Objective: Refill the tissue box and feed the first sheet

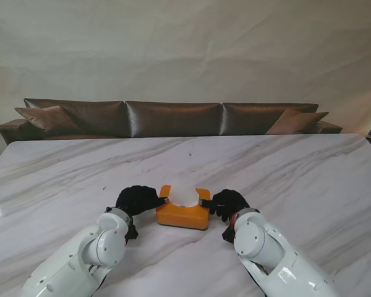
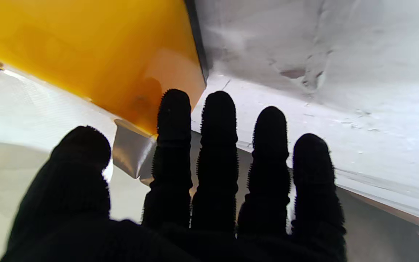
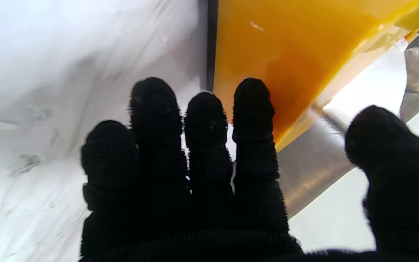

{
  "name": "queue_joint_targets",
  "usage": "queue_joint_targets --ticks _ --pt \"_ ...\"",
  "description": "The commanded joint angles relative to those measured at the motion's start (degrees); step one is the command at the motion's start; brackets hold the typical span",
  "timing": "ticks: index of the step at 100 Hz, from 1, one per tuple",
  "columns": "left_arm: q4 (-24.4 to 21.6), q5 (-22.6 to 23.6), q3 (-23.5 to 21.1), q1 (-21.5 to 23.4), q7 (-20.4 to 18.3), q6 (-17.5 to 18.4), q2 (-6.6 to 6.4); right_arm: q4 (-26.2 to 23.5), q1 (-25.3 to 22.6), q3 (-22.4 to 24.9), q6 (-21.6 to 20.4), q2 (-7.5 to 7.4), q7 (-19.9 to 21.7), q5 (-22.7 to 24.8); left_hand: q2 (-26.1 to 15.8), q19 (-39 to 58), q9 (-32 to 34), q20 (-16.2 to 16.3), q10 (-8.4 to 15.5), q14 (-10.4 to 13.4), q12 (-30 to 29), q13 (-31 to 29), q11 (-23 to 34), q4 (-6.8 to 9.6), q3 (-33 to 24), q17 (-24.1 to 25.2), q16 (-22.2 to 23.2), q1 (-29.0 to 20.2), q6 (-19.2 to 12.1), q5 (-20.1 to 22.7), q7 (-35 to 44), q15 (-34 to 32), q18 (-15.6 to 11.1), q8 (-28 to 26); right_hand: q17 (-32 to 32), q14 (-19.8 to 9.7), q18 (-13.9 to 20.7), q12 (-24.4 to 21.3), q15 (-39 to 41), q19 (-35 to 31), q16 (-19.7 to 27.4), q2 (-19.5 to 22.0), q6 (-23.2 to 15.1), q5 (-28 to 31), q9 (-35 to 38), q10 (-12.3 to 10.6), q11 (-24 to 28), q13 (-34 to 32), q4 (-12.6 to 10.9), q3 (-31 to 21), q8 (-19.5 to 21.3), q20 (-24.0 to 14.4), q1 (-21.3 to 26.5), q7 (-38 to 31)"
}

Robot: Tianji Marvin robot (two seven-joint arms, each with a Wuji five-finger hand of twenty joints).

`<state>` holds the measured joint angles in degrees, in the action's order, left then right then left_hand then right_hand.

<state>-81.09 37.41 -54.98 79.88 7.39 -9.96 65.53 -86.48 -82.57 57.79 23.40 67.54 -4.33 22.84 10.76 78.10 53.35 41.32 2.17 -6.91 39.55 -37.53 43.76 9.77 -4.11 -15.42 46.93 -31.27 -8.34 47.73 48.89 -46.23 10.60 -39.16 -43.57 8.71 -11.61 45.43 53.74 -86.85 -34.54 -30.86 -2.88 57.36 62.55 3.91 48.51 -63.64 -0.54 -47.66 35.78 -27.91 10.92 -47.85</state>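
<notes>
One orange tissue box [image 1: 182,215] sits on the white marbled tabletop [image 1: 284,173], near me and about midway between the arms. Its sides are glossy orange, its top rim looks orange too, and a white mound of tissue [image 1: 184,193] rises from its open top. Both black-gloved hands are at its ends: the left hand [image 1: 136,200] and the right hand [image 1: 227,203] are opening with the box between them, fingers [image 2: 175,120] against the orange wall.
</notes>
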Motion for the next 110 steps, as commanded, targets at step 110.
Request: queue_joint_targets --ticks 110 --pt "-14.9 12.1 -16.2 17.1 5.8 14.7 -2.1 -12.2 -16.5 11.0 -15.5 -3.0 -12.2 26.8 1.7 -58.4 -40.8 -30.1 6.0 6.8 -28.2 32.5 -31.9 -2.52 -1.6 19.3 -33.7 15.4 -4.1 -25.3 -42.7 38.3 1.7 30.5 30.1 -7.0 9.9 -26.5 -37.3 38.6 20.2 -0.8 -7.9 -37.7 -38.2 -7.6 -26.3 40.9 -0.9 -3.1 -15.9 8.5 -16.0 25.6"
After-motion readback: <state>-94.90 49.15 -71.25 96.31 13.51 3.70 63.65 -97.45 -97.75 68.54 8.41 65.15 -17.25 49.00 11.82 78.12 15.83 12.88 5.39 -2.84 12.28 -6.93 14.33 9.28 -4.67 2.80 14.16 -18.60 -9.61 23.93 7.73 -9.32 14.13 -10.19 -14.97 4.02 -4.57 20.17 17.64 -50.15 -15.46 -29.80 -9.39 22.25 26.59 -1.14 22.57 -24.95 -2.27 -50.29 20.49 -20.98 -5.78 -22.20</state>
